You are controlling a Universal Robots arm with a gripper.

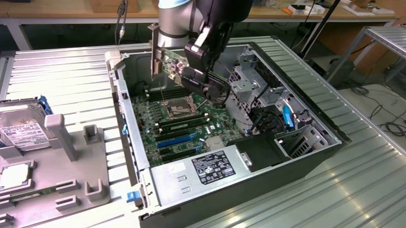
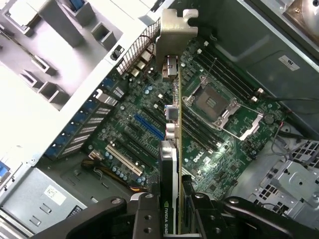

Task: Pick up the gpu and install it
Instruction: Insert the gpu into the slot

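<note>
Ribbed metal table [image 1: 63,76] carries an open grey case [image 1: 330,137]. We note the black claw [image 1: 192,76] clamped on the flat green gpu [image 1: 170,61], which is held edge-on over the motherboard [image 1: 184,128], with its silver bracket [image 2: 175,35] at the far end.

Exterior view: bright, even overhead light. Ribbed metal surface [image 1: 355,190] shows soft sheen; case [image 1: 304,161] interior darker, shadow under arm [image 1: 180,19]. Wrist view: grey tray [image 2: 45,74] blown out near white; glare patch on motherboard [image 2: 204,164]. Tool [image 2: 172,219] dark silhouette; gripped gpu [image 2: 168,154] shaded, its bracket brightly lit.
</note>
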